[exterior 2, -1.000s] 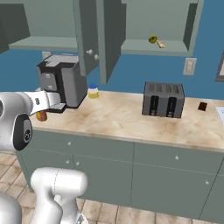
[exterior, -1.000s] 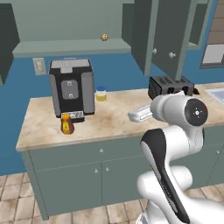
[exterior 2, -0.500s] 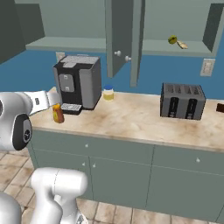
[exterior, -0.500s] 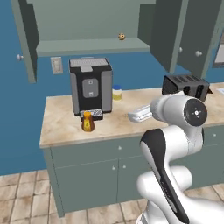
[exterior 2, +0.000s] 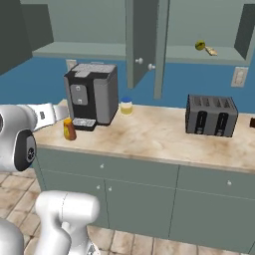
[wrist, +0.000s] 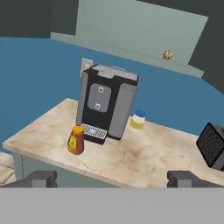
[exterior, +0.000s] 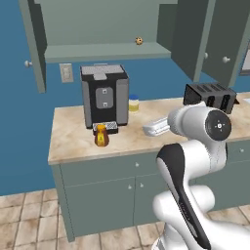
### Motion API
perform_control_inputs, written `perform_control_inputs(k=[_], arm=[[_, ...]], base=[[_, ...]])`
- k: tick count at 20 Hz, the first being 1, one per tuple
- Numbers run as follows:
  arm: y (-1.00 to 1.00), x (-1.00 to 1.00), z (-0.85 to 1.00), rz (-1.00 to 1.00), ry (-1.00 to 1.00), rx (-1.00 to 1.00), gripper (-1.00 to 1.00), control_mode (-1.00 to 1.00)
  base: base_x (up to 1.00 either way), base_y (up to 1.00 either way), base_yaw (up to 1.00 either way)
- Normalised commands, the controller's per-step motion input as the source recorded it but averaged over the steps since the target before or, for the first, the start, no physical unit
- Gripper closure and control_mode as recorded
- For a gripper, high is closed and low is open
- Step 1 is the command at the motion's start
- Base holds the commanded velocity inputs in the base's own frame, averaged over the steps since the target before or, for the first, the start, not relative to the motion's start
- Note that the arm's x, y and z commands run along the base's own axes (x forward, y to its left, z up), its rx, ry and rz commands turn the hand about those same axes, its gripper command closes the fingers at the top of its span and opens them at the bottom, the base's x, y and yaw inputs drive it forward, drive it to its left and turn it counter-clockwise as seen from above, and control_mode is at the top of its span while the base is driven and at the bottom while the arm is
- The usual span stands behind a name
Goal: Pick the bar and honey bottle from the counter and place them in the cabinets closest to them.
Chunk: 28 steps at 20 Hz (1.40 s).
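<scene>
The honey bottle point(exterior: 101, 136) stands upright on the table point(exterior: 73, 142), near its front edge and just in front of the drip tray of the black-and-grey coffee machine point(exterior: 104, 94), a little to the machine's left. It sits free of the end effector point(wrist: 113, 178), whose two dark fingertips rise far apart at the bottom of the hand view with nothing between them: spread and empty. The arm is held level above the table's right half, pointed toward the bottle, which looks like an approach pose rather than a grasp, since the bottle is well apart from the fingertips.

Right of the coffee machine, near the wall, stands a pale container point(exterior: 133, 103) with a blue top, and further right the dark toaster point(exterior 2: 210, 115). The upper cabinets point(exterior: 103, 51) hang open, and the one over the coffee machine holds a small round ball point(exterior: 139, 41) on its shelf; that cabinet seems the closest to the bottle.

The right base view adds a second open cabinet over the toaster, where a yellowish ball point(exterior 2: 200, 46) and a thin tan piece lie on the shelf.
</scene>
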Motion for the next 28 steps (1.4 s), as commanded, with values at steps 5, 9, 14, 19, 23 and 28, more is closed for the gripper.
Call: perform_control_inputs(k=[5, 9, 14, 19, 23, 28], arm=[[0.0, 0.0, 0.0, 0.0, 0.0, 0.0, -1.0, 1.0], [0.0, 0.0, 0.0, 0.0, 0.0, 0.0, -1.0, 1.0], [0.0, 0.0, 0.0, 0.0, 0.0, 0.0, -1.0, 1.0], [0.0, 0.0, 0.0, 0.0, 0.0, 0.0, -1.0, 1.0], [0.0, 0.0, 0.0, 0.0, 0.0, 0.0, -1.0, 1.0], [0.0, 0.0, 0.0, 0.0, 0.0, 0.0, -1.0, 1.0]], base=[[0.25, 0.03, -0.01], [0.36, 0.17, -0.03], [0.39, 0.22, -0.04], [0.39, 0.33, -0.05], [0.36, 0.41, -0.04], [0.3, 0.43, -0.02]])
